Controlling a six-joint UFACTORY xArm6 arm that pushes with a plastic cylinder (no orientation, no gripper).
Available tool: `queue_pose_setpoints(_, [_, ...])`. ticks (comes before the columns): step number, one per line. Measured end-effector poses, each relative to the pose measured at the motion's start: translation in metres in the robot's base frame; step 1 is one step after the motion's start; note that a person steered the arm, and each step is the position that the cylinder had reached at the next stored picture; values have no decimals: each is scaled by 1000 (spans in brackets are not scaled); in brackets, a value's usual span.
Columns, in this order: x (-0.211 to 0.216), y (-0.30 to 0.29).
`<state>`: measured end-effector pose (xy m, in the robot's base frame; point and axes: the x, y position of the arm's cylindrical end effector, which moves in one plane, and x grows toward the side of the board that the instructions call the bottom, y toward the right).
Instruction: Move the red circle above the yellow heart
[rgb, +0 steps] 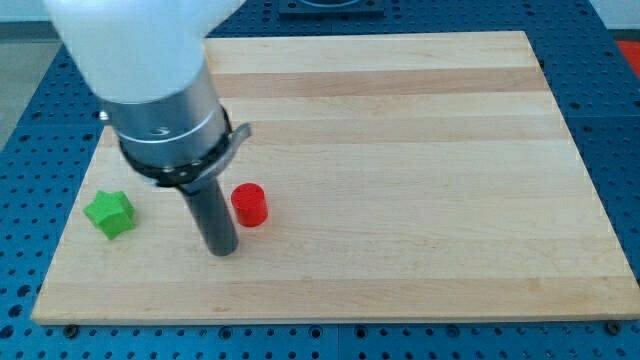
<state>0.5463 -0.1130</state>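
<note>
The arm carries no pincer at all, so nothing is wide, narrow or holding; it ends in a straight dark rod, and my tip (222, 251) rests on the wooden board (420, 150) in the lower left of the frame. The rod leans a little, its upper part running up and toward the view's left into a dark collar and a shiny metal band, above which the big white arm housing (130, 45) fills the upper left corner.

Just to the view's right of the rod, and slightly higher in the frame than the tip, stands the red circle (249, 205), a short red cylinder. It sits very near the rod's side; whether the two touch I cannot tell. On the other side, well toward the view's left and near the board's left edge, lies a green star-shaped block (110, 213), apart from the rod.

I can see no yellow heart anywhere; the arm's bulk covers the board's upper left part, so what lies under it is hidden.

The pale board shows long grain stripes running left to right, and around it spreads a blue perforated table surface (610, 120).
</note>
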Motion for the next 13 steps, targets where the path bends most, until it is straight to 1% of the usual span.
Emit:
queue_pose_setpoints(1, [-42, 3])
queue_pose_setpoints(2, [-60, 4])
queue_pose_setpoints(3, [-34, 14])
queue_pose_setpoints(4, [-33, 36])
queue_pose_setpoints(6, [-112, 10])
queue_pose_setpoints(7, [-109, 12])
queue_pose_setpoints(8, [-98, 36])
queue_pose_setpoints(9, [-127, 38])
queue_pose_setpoints(10, [-179, 27])
queue_pose_setpoints(11, [-206, 23])
queue_pose_setpoints(12, [-185, 25])
queue_pose_setpoints(13, [-153, 3])
